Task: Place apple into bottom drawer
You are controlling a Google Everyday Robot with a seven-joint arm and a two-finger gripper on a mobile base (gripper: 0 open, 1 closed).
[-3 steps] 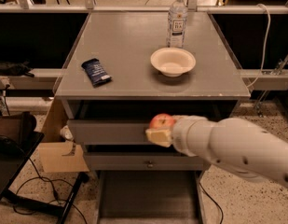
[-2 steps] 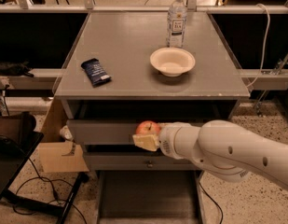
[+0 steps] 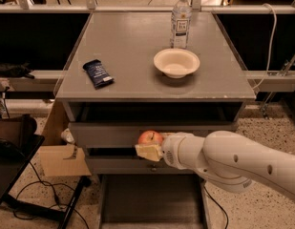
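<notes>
Single camera view, front of the desk [image 3: 137, 80]. The hand [image 3: 148, 148], at the end of the white arm reaching in from the right, is closed on the apple [image 3: 150, 137], which shows above a pale finger [image 3: 147, 152]. Compared with a second ago the apple has travelled left across the upper drawer fronts and sunk slightly. It now hangs in the air in front of them, above the open bottom drawer [image 3: 152, 199] and well clear of its floor. Judged from this, carrying is nearly complete; lowering and release remain. The apple is round, with no evident long axis. Its stem cannot be made out, so its pointing direction cannot be told.
</notes>
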